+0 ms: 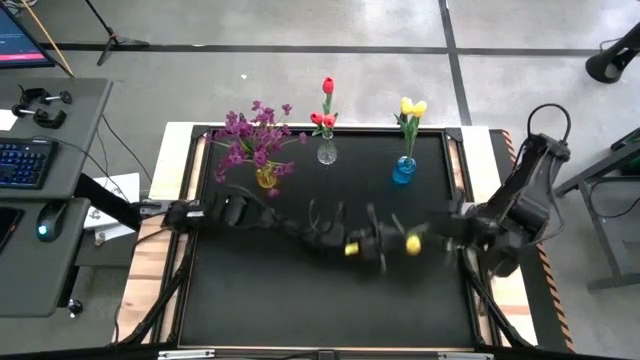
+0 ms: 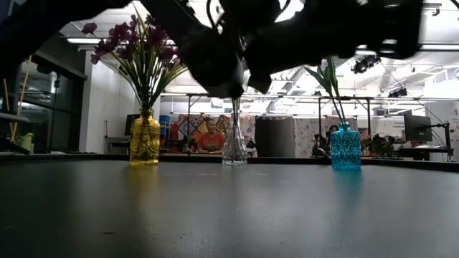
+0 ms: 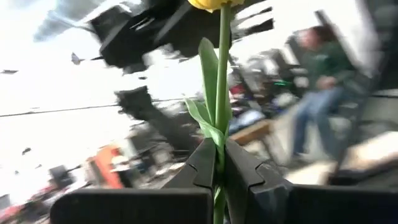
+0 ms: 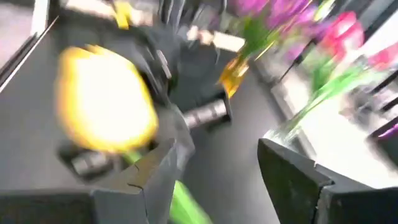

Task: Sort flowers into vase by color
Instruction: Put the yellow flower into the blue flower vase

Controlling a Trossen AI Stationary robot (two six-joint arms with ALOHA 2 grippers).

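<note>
My left gripper (image 1: 385, 244) is shut on a yellow tulip (image 1: 413, 243) above the middle of the table; in the left wrist view, left gripper (image 3: 221, 146), green stem and yellow head (image 3: 211, 3) show. My right gripper (image 1: 437, 234) is open right beside the head. In the right wrist view the head (image 4: 106, 99) sits just off one finger of the right gripper (image 4: 216, 146); whether they touch, I cannot tell. Along the far edge stand a yellow vase (image 1: 265, 178) with purple sprays, a clear vase (image 1: 327, 152) with red tulips and a blue vase (image 1: 404, 170) with yellow tulips. My left gripper pinches the yellow tulip's green stem (image 3: 222, 124) between its two fingers, at the leaves, some way below the head. The stem runs on past the fingertips toward the right arm, with the head at its far end. The tulip is lifted clear of the table.
The three vases show in the low view as yellow vase (image 2: 145, 140), clear vase (image 2: 234, 143) and blue vase (image 2: 346, 147) in a row at the far edge. The black table top (image 1: 300, 310) lies bare nearer the front. A desk with a keyboard (image 1: 25, 160) stands to the left.
</note>
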